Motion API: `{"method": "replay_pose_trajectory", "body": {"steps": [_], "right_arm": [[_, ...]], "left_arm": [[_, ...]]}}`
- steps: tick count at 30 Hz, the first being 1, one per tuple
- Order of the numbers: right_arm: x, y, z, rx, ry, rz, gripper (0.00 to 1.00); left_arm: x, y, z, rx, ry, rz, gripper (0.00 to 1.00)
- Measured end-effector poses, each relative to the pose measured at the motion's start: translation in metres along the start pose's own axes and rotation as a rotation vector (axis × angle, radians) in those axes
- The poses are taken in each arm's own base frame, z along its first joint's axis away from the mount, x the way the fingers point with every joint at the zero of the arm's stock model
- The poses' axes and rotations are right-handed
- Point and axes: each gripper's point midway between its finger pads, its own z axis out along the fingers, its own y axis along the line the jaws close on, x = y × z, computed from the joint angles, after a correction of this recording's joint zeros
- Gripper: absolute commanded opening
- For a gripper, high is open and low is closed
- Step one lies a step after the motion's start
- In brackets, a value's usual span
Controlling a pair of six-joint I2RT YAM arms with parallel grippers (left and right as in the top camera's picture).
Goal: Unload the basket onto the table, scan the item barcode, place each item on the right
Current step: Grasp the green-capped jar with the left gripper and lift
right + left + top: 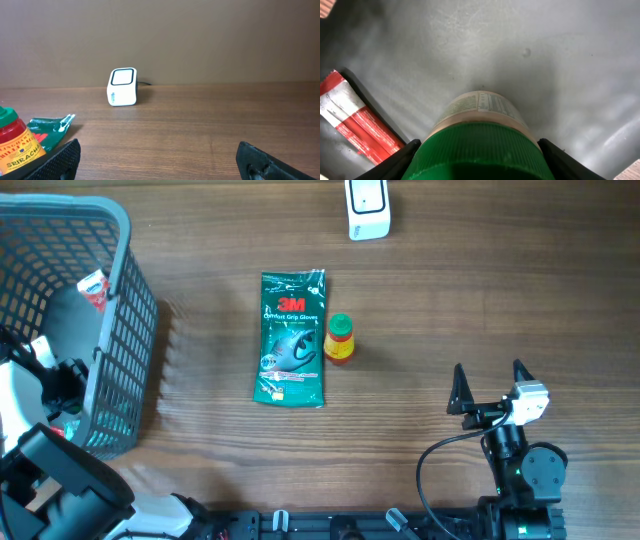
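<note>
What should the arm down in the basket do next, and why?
Probably lift the green-lidded jar with the left gripper: its fingers have closed on the lid inside the grey basket, and the jar must be lifted out to reach the scanner.

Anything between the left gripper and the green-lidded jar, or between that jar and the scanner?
Nothing sits between the left gripper and the green-lidded jar; its fingers flank the lid. Toward the scanner, only the basket wall stands in the way; the gloves pack and sriracha bottle lie off that line.
</note>
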Motion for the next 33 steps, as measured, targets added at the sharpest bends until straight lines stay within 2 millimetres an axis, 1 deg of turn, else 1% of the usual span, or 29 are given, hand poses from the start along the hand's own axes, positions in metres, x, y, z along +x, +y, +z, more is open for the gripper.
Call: {"method": "replay_pose_trajectory", "body": {"steps": [4, 8, 11, 12, 14, 18, 22, 25, 31, 32, 33], "right_arm": [[0.000, 0.000, 0.000, 0.000, 0.000, 0.000, 1.00], [0.000, 0.000, 0.000, 0.000, 0.000, 0.000, 1.00], [0.000, 0.000, 0.000, 0.000, 0.000, 0.000, 1.00], [0.000, 0.000, 0.000, 0.000, 0.000, 0.000, 1.00], [0.000, 0.000, 0.000, 0.000, 0.000, 0.000, 1.00], [0.000, 0.000, 0.000, -0.001, 0.000, 0.000, 1.00], [0.000, 0.000, 0.000, 0.000, 0.000, 0.000, 1.00], [0.000, 0.000, 0.000, 0.000, 0.000, 0.000, 1.00], [0.000, 0.000, 0.000, 0.000, 0.000, 0.000, 1.00], [0.000, 0.000, 0.000, 0.000, 0.000, 0.000, 1.00], [0.000, 0.000, 0.000, 0.000, 0.000, 0.000, 1.00]], "left_arm": [[-0.001, 0.000, -0.008, 0.003, 0.013, 0.000, 0.64], [-0.015, 0.002, -0.023, -0.002, -0.018, -0.004, 0.66], [-0.030, 0.005, -0.038, -0.007, -0.057, -0.019, 0.67], [-0.036, 0.005, -0.046, -0.007, -0.079, -0.027, 0.67], [-0.044, 0.005, -0.057, -0.002, -0.106, -0.030, 0.68], [-0.064, -0.004, -0.091, 0.026, -0.202, -0.024, 0.69], [-0.085, -0.024, -0.133, 0.052, -0.323, 0.026, 0.70], [-0.094, -0.047, -0.165, 0.076, -0.410, 0.082, 0.71], [-0.102, -0.093, -0.227, 0.129, -0.587, 0.194, 0.71], [-0.102, -0.104, -0.240, 0.146, -0.628, 0.219, 0.71], [-0.100, -0.116, -0.258, 0.166, -0.679, 0.250, 0.71]]}}
